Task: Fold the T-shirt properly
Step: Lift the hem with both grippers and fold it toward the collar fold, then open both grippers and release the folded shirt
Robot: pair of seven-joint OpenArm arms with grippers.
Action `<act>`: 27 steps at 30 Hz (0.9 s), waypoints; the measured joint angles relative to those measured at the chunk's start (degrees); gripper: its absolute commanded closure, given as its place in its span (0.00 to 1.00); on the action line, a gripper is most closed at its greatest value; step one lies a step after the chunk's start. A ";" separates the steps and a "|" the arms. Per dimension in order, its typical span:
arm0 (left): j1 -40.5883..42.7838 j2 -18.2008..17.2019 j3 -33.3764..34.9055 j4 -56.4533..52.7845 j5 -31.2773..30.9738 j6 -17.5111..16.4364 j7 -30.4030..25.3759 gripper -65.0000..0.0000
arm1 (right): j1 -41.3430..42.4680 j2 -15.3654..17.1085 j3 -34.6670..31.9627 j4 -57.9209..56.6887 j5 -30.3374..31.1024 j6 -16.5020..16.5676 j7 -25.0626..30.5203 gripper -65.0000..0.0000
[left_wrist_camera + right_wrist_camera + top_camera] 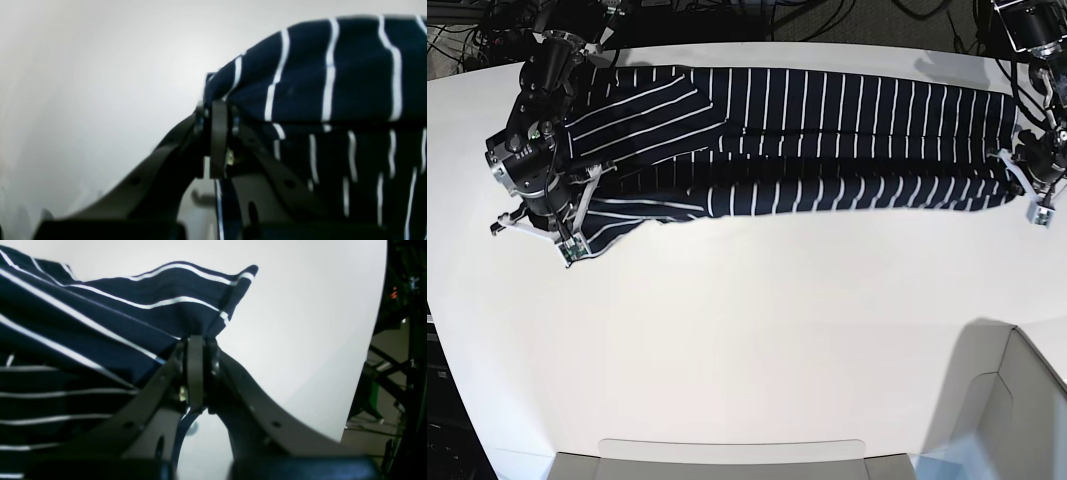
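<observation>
Our left gripper [218, 110] is clamped on one end of the T-shirt [827, 140], jaws pressed together with striped cloth bunched just above the tips; our right gripper [199, 350] is likewise closed on a corner of the fabric at the other end. From the base view we hold the shirt stretched long across the far side of the white table [747, 340], its near edge lifted and doubled over the rest, the sleeve end beside the right arm lying skewed. We judge the main risk is the thin pinch: each grip catches only a small bite of soft cloth, so a pull apart could slip a corner free. If the two arms travel unevenly, the fold line could slant, and the loose middle could sag or wrinkle.
</observation>
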 measured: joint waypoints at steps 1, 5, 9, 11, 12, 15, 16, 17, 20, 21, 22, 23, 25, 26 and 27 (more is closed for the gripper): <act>0.09 0.15 0.00 0.17 -0.02 -0.04 0.31 1.00 | -0.59 0.02 0.00 0.57 -0.02 0.00 -0.07 1.00; 0.37 0.33 -1.18 0.22 -0.22 -0.07 1.68 1.00 | -2.69 0.02 -1.01 1.92 -0.46 0.00 -0.52 1.00; 2.78 1.07 -4.98 1.01 -0.46 -0.02 3.74 1.00 | -3.37 0.02 -1.05 2.91 0.39 0.00 -5.53 1.00; 4.50 1.29 -5.22 2.80 -0.26 0.00 4.13 1.00 | -3.39 0.02 -1.03 2.99 0.46 0.00 -6.67 1.00; 5.57 1.38 -5.27 4.09 -0.44 -0.04 4.02 1.00 | -3.63 0.02 -1.03 2.99 0.44 0.00 -7.13 1.00; 7.26 1.36 -5.25 5.60 -0.61 -0.11 3.89 1.00 | -5.20 0.17 -1.01 3.08 0.24 0.00 -7.54 1.00; 7.37 1.55 -5.25 5.62 -0.59 -0.07 3.85 1.00 | -5.84 0.15 -1.01 3.15 0.24 0.00 -7.50 1.00; 7.41 1.88 -5.29 5.62 -0.50 0.00 3.93 1.00 | -6.34 0.13 -1.03 3.17 0.22 0.00 -7.52 1.00; 7.85 2.84 -5.40 5.57 -0.13 -0.02 4.15 1.00 | -8.46 0.15 -1.07 3.19 0.20 0.00 -7.50 1.00; 7.87 2.82 -5.40 5.57 -0.20 -0.04 4.13 1.00 | -9.11 0.15 -1.07 3.21 0.11 0.00 -7.50 1.00; 7.91 2.78 -5.42 5.57 -0.17 -0.02 4.07 1.00 | -9.75 0.15 -1.07 3.21 0.17 0.00 -7.50 1.00; 8.11 2.67 -5.46 5.57 -0.17 0.00 3.91 1.00 | -10.56 0.15 -1.07 3.21 0.22 0.00 -7.50 1.00; 9.22 2.62 -5.51 5.57 -0.20 0.02 3.65 1.00 | -11.78 0.15 -1.07 3.21 0.09 0.00 -7.23 1.00; 9.84 2.67 -5.51 5.57 -0.20 0.00 3.65 1.00 | -12.46 0.17 -1.07 3.21 0.00 0.00 -5.86 1.00; 10.23 2.73 -5.51 5.53 -0.20 0.00 3.72 1.00 | -13.09 0.17 -1.07 3.21 -0.15 0.00 -4.42 1.00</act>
